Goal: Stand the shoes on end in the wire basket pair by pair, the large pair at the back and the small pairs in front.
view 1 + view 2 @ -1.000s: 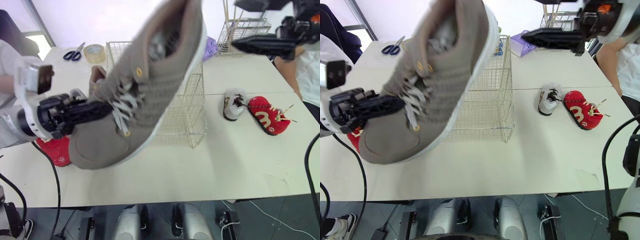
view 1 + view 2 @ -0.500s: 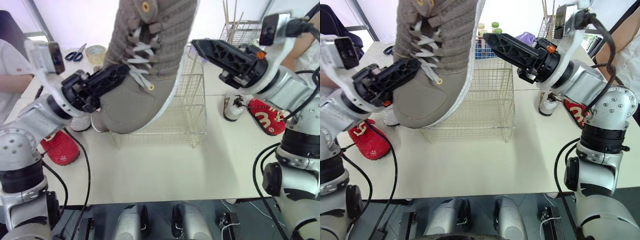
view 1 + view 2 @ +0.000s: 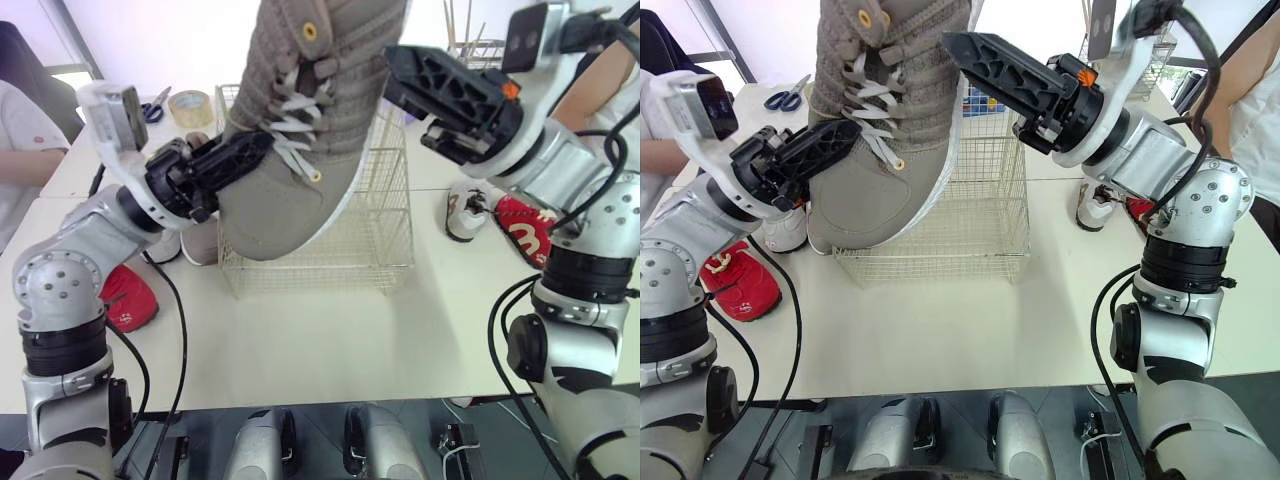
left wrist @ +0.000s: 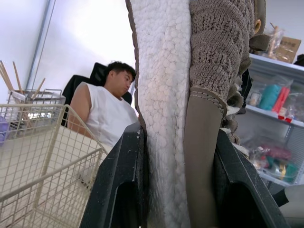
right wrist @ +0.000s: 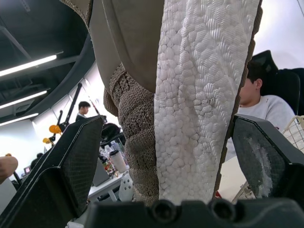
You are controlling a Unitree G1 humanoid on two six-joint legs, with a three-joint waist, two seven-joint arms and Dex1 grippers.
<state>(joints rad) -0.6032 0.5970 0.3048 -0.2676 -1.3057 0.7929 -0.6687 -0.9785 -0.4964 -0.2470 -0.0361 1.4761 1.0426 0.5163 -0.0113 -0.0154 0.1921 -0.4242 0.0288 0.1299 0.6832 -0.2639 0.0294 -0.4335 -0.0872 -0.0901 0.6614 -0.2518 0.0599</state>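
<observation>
A large grey-brown shoe point(image 3: 300, 130) hangs toe down over the left part of the wire basket point(image 3: 385, 230). I cannot tell whether the toe is inside. My left gripper point(image 3: 240, 155) is shut on it, one finger point(image 4: 118, 185) on the white sole and the other on the upper. My right gripper point(image 3: 430, 85) is open at the shoe's upper end, its fingers point(image 5: 71, 161) spread to either side of the shoe point(image 5: 199, 95). A white small shoe point(image 3: 465, 210) and a red one point(image 3: 535, 235) lie right of the basket. Another red shoe point(image 3: 125, 300) and a white one point(image 3: 165, 245) lie left.
A second brown shoe point(image 3: 200, 245) stands against the basket's left wall, behind my left arm. Scissors point(image 3: 155, 105) and a tape roll point(image 3: 190, 103) lie at the back left. Another wire rack point(image 3: 480, 55) stands back right. A person point(image 3: 20, 130) sits at the left.
The large shoe has swung from lying across the view to toe down over the basket. My right gripper has come in from the upper right to the shoe's upper end.
</observation>
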